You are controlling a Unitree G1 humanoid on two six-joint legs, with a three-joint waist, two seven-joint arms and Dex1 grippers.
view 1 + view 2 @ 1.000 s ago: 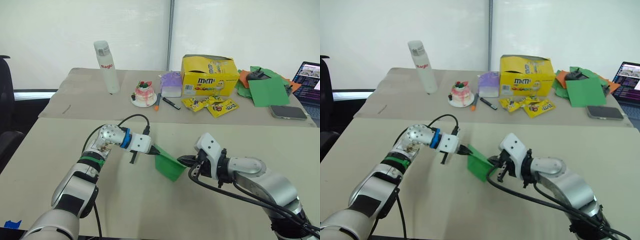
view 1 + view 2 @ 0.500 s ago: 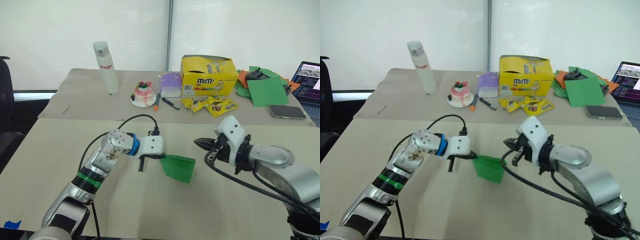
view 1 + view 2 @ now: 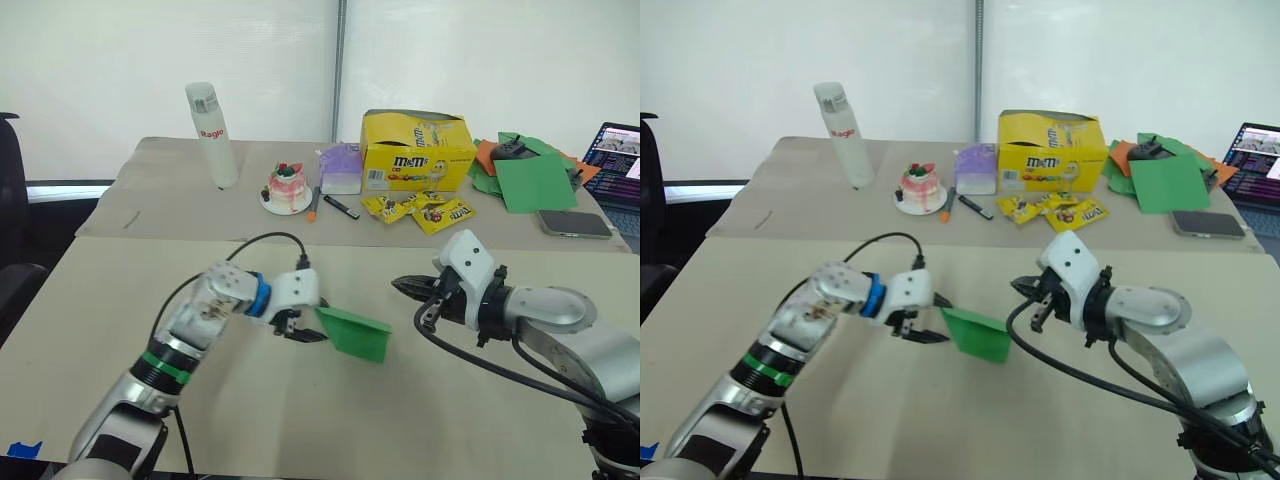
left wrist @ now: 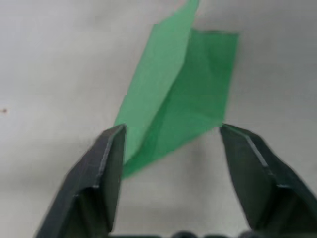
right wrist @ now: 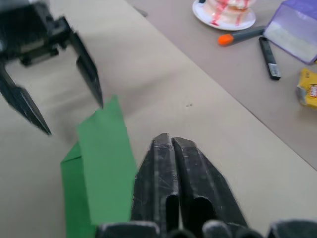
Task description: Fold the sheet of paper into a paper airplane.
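Observation:
The bright-green sheet of paper (image 3: 355, 333), folded into a layered, angular paper airplane shape, lies on the near tan table. My left gripper (image 3: 304, 333) sits just to its left, open. In the left wrist view the paper's (image 4: 173, 94) near end lies between the spread fingers (image 4: 111, 163), and nothing grips it. My right gripper (image 3: 401, 287) hovers to the right of the paper and apart from it. Its fingers (image 5: 168, 163) are pressed together, with nothing between them.
On the far table stand a white bottle (image 3: 213, 133), a small cake on a plate (image 3: 288, 187), a purple box (image 3: 342, 168), a yellow candy box (image 3: 418, 150) and candy packets (image 3: 425, 211). At far right are a pile of green and orange sheets (image 3: 528, 172), a phone (image 3: 575, 224) and a laptop (image 3: 618, 160).
My left gripper has opened and let go of the paper, which now rests on the table. My right gripper released it earlier and drew back up and to the right.

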